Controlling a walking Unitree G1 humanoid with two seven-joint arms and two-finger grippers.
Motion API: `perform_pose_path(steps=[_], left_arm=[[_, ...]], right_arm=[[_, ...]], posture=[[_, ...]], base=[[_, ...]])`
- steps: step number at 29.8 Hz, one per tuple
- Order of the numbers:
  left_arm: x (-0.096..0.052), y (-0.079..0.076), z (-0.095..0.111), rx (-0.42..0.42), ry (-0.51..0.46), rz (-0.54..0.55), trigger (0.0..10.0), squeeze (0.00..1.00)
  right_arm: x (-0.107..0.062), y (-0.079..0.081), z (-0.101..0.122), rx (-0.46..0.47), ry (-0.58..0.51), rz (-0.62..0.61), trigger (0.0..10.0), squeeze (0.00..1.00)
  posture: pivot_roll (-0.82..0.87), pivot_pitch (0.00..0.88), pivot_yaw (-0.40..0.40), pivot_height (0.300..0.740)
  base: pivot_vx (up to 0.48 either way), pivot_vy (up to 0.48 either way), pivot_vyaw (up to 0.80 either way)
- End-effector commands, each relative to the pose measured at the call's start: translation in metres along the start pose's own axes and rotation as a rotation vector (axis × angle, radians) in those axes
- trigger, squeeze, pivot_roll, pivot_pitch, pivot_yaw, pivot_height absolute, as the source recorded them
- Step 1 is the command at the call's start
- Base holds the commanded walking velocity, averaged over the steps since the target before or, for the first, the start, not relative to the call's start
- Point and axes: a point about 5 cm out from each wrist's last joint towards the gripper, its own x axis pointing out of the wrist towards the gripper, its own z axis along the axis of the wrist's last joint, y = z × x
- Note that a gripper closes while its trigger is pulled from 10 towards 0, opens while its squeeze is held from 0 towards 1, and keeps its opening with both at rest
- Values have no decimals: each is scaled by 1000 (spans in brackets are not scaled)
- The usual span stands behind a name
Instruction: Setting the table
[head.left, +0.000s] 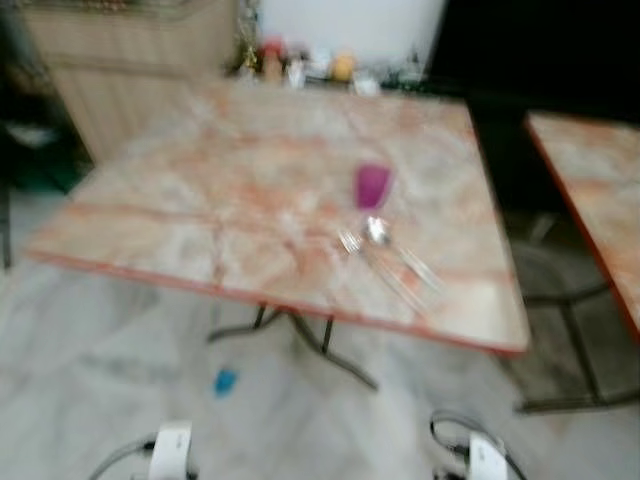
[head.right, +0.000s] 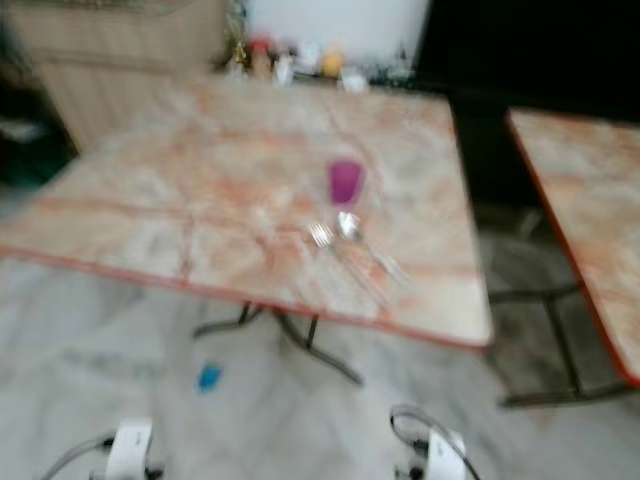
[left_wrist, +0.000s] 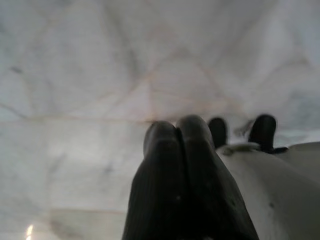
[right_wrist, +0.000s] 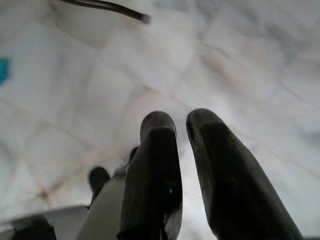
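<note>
I'm looking down at a marble-patterned table (head.left: 200, 200) with a red edge on dark metal legs, standing on a pale, veined tile floor (head.left: 90, 370). A second table (head.left: 600, 190) of the same kind stands to the right. Behind them I see a light wooden cabinet (head.left: 130, 60), a white wall (head.left: 350, 25) and a dark area on the right, all blurred.

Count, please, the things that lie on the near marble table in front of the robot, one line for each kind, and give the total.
Purple cup: 1
Fork: 1
Spoon: 1
Total: 3, all close together toward the table's right side. The blurred items at the far edge are too unclear to count.
</note>
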Motion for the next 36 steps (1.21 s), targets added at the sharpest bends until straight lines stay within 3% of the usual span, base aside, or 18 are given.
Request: perform_pose_path(steps=[1, 5, 12, 21, 31, 36], left_arm=[[0, -1, -3, 0, 18, -1, 10000, 0], [0, -1, -3, 3, 18, 0, 10000, 0], [0, -2, -1, 10, -3, -1, 10000, 0], [0, -2, 2, 12, -15, -2, 10000, 0], [1, -5, 3, 23, -18, -12, 10000, 0], [1, -6, 4, 31, -22, -15, 10000, 0]], right_arm=[[-2, -3, -8, 11, 21, -9, 10000, 0], [-2, -3, -8, 11, 21, -8, 10000, 0], [-1, -1, -6, 11, 6, 1, 10000, 0], [1, 7, 20, -8, -147, 53, 10000, 0], [-5, -9, 34, 26, -309, 10, 10000, 0], [-10, -15, 33, -3, -363, -3, 10000, 0]], posture=[[57, 41, -14, 740], [57, 40, -15, 740], [54, 39, -15, 740], [40, 37, -19, 740], [26, 17, -24, 740], [32, 9, -30, 740]], base=[[0, 435, 0], [0, 413, 0], [0, 0, 0], [0, 0, 0], [0, 0, 0], [0, 0, 0]])
